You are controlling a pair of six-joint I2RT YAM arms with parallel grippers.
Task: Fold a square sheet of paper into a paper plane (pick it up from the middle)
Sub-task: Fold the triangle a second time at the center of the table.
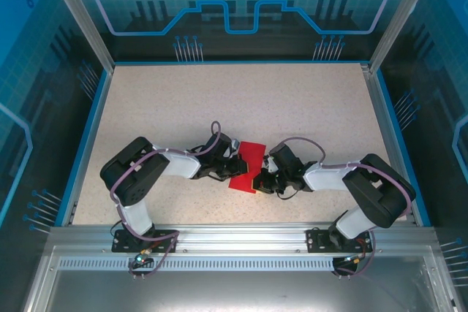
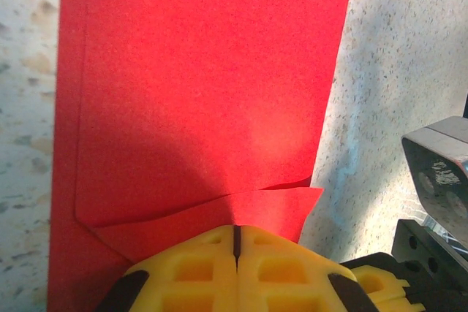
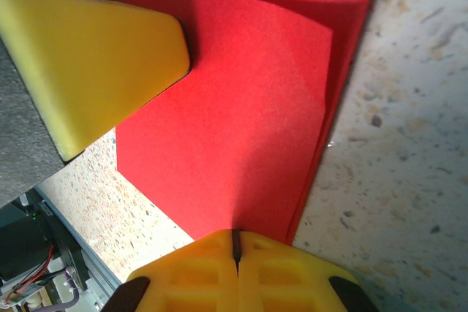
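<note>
My left fingers (image 2: 238, 240) are closed tight, tips on a folded flap of the square sheet of paper (image 1: 247, 167). It lies creased in layers on the tabletop (image 1: 292, 107) between my arms, and I judge I'm pinning it there. My right fingers (image 3: 236, 248), likewise closed, meet its opposite edge, probably to sharpen the fold. Whether either pinches a layer, I cannot tell.
</note>
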